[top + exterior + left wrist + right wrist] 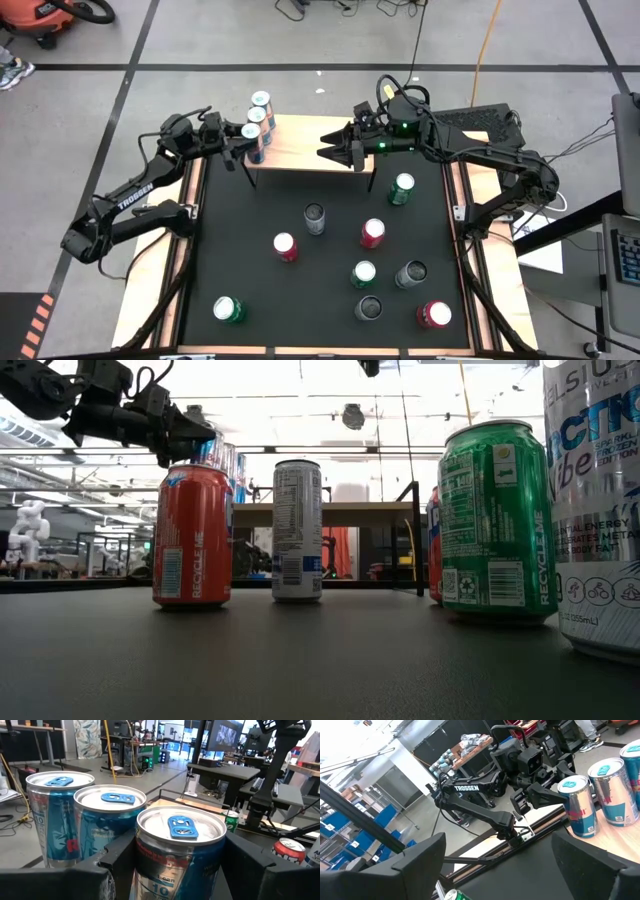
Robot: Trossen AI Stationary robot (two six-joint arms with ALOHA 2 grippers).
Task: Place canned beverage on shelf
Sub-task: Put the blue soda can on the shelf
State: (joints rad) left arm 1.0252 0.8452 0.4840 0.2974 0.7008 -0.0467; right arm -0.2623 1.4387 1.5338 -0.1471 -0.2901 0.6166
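Observation:
Three silver-blue cans with blue tabs stand in a row on the left end of the light-wood shelf. The one closest to the table's near edge sits between the fingers of my left gripper, which is shut on it. The other two stand close behind it, on their bases. My right gripper hovers open over the shelf's right part, with nothing between its fingers, pointing toward the left arm. My left gripper pinches the can's side wall between its two fingers, a little below the rim. The fingers come level from the table's left side. The can stands upright, with its base on the shelf's board.
Several more cans stand loose on the black tabletop: green, dark, red, and others nearer the front edge. The shelf's middle and right part is bare wood.

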